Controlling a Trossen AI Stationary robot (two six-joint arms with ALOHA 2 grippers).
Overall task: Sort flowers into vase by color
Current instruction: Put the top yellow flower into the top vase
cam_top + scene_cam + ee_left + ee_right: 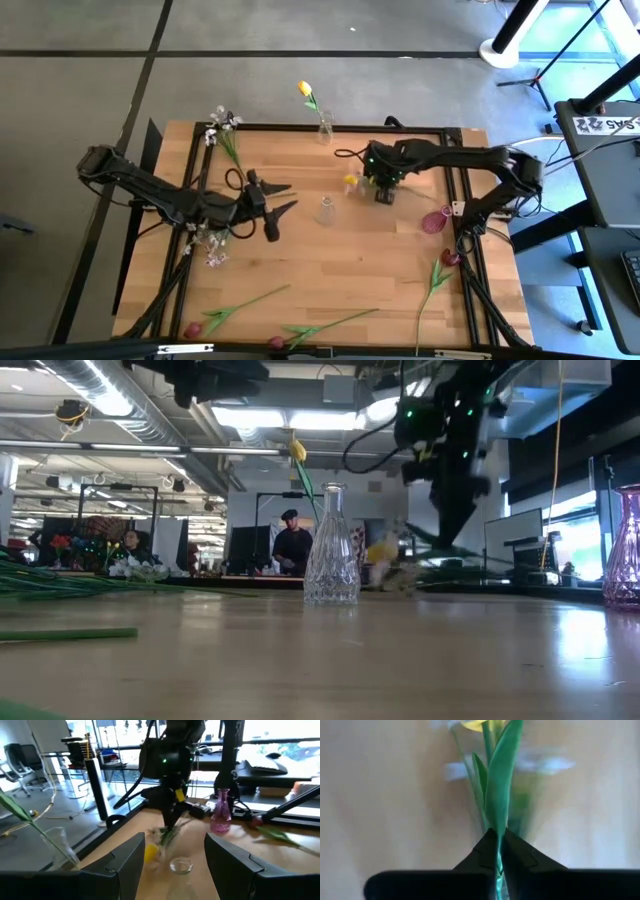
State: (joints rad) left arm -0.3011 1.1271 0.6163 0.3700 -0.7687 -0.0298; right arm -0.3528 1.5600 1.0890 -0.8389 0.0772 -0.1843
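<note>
High view, yellow tulip [351,181]: pinched by its stem in the right end effector [383,191], just right of the small clear vase [326,210].
Right end effector: fingers closed on the stem.
Left end effector [283,197]: half open, empty, left of that vase.
Room: bare surface [370,260] in front of the vase.
</note>
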